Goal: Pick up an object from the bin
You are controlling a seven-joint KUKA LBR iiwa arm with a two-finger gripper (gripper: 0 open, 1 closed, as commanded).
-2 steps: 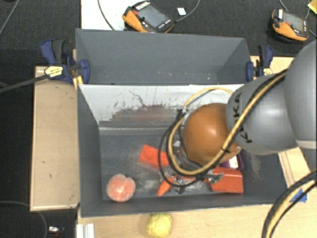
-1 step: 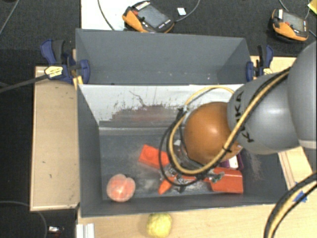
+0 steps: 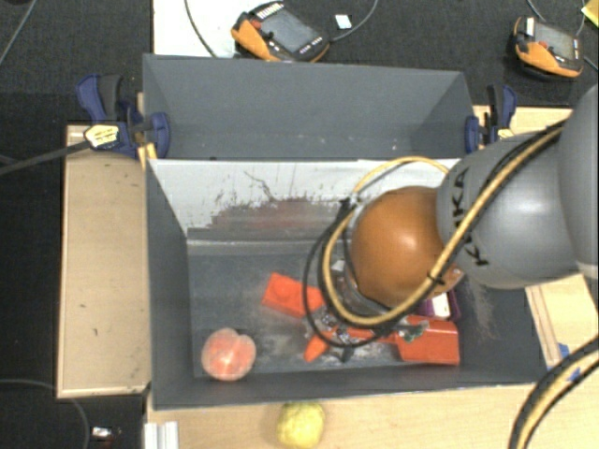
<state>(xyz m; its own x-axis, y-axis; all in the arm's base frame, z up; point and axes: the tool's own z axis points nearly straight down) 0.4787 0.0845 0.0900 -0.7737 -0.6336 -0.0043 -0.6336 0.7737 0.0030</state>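
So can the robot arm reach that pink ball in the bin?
Probably yes. The pink ball lies alone on bare floor, left of the tool, with nothing on top. The near wall of the bin might crowd it.

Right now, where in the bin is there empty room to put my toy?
The grey floor is bare on the left, between the left wall and the orange block, behind the pink ball. It's crowded front right, under the arm, around the red block.

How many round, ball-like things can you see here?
2. A pinkish-orange ball lies in the bin's lower-left corner. A yellow ball sits outside the bin, just below its lower wall. The arm may hide others.
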